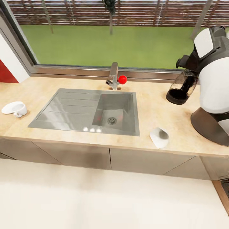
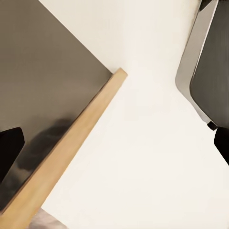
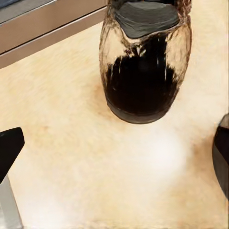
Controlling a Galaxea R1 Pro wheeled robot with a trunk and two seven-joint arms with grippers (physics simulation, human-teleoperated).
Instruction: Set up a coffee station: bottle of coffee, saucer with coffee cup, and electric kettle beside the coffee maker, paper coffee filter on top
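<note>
2 grippers, both with fingers spread wide and nothing between them. Left gripper [image 2: 114,145] slack and open, aimed down at the pale floor [image 2: 143,167], beside a grey cabinet front [image 2: 43,71] and its wooden edge strip [image 2: 71,143]. Right gripper [image 3: 114,157] likewise released, dark fingertips [image 3: 9,148] at the 2 sides of its wrist view, pointed down at the countertop [image 3: 57,95] with the bottle of coffee [image 3: 145,71] just beyond the tips, not grasped.

Nearest on the countertop [image 1: 152,108], right of the sink [image 1: 86,109] and toward the front edge: a white paper coffee filter [image 1: 159,137], lying alone. Left of the sink, well apart from it: a white coffee cup [image 1: 19,109], apparently on a saucer [image 1: 8,109], though hard to tell. Farther back and right of the sink: the bottle of coffee [image 1: 183,87], glass, dark inside, leaning as seen from the head. Above it the right arm [image 1: 214,82], white shell and black joints, bent in from the right edge and reaching down over the bottle. Behind the sink: a faucet [image 1: 113,76] with a red knob [image 1: 122,79], then the window sill [image 1: 79,70] and green lawn [image 1: 95,44].
</note>
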